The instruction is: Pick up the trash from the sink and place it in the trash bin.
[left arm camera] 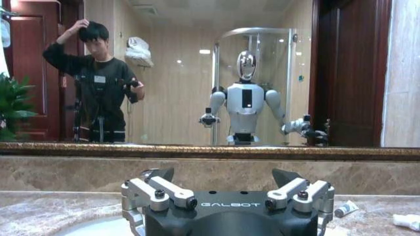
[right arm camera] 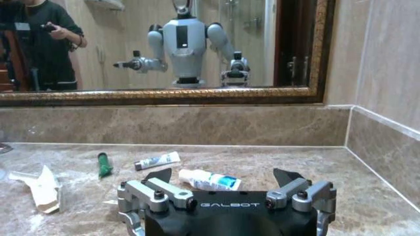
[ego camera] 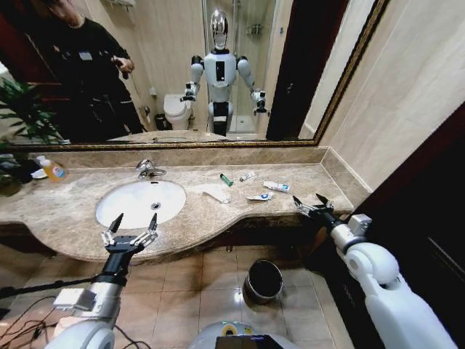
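Marble counter [ego camera: 73,211] — white tubes [ego camera: 276,187] scattered; left gripper [ego camera: 134,222], right gripper [ego camera: 311,201] — jaws wide.

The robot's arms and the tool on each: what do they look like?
Both arms are smooth white-grey shells with dark joints. The left tool and right tool look alike: a black block printed GALBOT in white, silver linkages with dark screws, and black pointed fingertips. Dark cables trail by the left arm.
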Motion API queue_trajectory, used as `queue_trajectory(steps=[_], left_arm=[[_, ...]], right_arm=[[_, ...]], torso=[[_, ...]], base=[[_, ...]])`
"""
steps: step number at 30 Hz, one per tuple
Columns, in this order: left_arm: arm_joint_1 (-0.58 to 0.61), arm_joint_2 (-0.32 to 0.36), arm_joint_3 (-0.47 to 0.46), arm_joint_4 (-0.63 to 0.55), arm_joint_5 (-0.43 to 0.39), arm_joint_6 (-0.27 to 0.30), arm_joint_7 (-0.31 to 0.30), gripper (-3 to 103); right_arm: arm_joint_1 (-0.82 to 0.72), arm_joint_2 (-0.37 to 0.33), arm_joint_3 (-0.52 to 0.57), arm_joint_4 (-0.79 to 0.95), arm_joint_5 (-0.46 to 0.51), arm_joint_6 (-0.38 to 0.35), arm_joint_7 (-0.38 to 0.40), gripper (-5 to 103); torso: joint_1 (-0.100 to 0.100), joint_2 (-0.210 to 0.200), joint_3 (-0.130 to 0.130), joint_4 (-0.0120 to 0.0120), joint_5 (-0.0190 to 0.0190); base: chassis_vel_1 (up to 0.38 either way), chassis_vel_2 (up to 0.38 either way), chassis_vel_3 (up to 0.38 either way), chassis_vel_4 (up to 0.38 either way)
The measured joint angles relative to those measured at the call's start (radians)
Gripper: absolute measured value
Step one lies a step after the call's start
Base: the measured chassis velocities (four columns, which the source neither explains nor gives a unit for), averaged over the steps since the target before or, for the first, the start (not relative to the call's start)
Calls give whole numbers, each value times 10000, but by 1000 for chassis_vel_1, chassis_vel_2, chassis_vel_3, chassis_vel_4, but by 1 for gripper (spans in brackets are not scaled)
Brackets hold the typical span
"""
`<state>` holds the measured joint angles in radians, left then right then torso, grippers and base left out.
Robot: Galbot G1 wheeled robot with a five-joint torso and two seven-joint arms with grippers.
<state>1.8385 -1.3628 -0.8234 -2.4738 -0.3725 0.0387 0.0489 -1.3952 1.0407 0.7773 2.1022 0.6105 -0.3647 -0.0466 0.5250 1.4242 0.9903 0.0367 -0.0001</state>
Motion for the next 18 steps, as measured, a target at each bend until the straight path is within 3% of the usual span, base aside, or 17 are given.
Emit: queue_trajectory(steps=[12,18], left_arm=[[0,0,0,0,0,0,0,100],[0,0,0,0,0,0,0,100]], right_arm=[[48,372,-269,-34,-365,376,-98,100],[85,-38,-228,-30,-408,544,-222,100]], torso=[[0,0,0,1,1],[0,0,1,1,1]], base=[[0,0,0,0],[0,0,0,0]])
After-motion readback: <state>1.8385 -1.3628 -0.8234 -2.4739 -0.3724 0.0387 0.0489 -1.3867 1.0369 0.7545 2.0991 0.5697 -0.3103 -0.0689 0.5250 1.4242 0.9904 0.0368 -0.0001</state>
